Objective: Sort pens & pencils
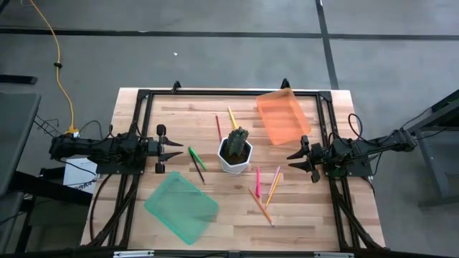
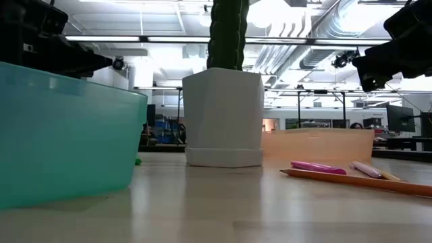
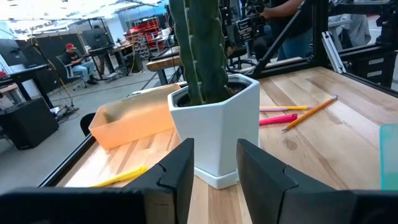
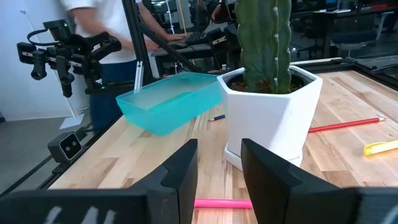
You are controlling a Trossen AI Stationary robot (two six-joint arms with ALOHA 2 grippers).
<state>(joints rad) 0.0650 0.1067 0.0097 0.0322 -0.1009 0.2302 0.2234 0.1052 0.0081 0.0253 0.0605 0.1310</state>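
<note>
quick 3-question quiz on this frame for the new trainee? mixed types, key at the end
1. True or false: the green bin already holds a pen.
2. Which stick lies nearest the left gripper: A) green pen B) pink pen C) red pencil?
3. What stands in the white pot at the table's middle?

Key: 1 false, both bins look empty. 2 A. 3 a cactus.

Both arms wait at opposite table edges, left gripper (image 1: 175, 149) and right gripper (image 1: 294, 157) fingers parted, empty.
</note>
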